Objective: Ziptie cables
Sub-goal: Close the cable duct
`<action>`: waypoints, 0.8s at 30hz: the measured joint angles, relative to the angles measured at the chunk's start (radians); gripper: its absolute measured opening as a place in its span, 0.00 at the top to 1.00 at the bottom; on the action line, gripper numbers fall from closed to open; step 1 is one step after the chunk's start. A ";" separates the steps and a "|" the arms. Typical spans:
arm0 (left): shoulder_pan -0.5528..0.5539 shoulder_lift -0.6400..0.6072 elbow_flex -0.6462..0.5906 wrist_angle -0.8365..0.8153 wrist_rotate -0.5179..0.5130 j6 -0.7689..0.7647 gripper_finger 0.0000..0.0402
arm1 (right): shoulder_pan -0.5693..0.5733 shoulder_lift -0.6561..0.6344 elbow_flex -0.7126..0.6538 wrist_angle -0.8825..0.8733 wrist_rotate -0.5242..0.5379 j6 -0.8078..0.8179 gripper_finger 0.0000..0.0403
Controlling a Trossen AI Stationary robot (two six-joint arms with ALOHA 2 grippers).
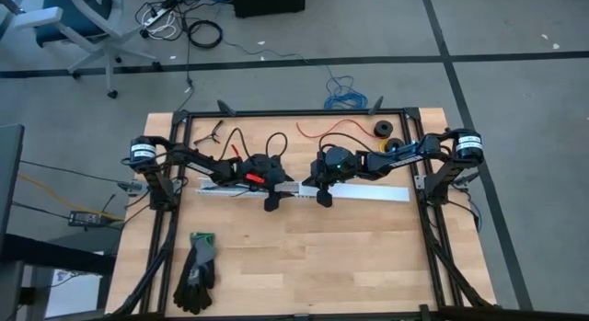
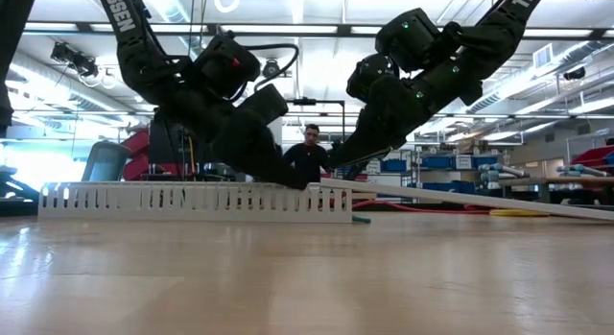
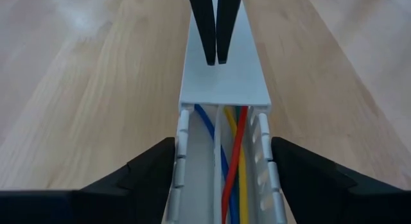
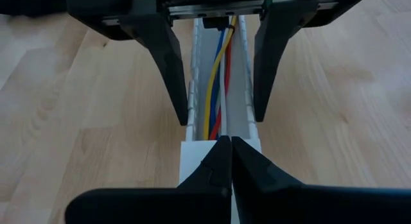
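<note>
Left wrist view: cables (image 3: 234, 166) blue, yellow, red, inside white channel (image 3: 266, 160).

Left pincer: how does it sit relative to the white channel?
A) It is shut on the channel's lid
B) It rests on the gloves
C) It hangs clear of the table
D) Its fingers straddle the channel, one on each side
D: in the left wrist view the left pincer has a finger outside each slotted wall of the white channel.
</note>
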 joint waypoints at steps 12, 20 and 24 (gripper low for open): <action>0.000 0.013 0.002 -0.043 0.000 -0.023 0.34 | 0.000 0.000 0.000 -0.001 -0.009 0.000 1.00; 0.000 0.014 0.001 -0.058 0.000 -0.021 0.34 | 0.000 0.000 0.000 -0.001 -0.009 0.000 1.00; 0.000 0.014 0.001 -0.058 0.000 -0.018 0.36 | 0.000 0.000 0.000 -0.001 -0.008 0.000 1.00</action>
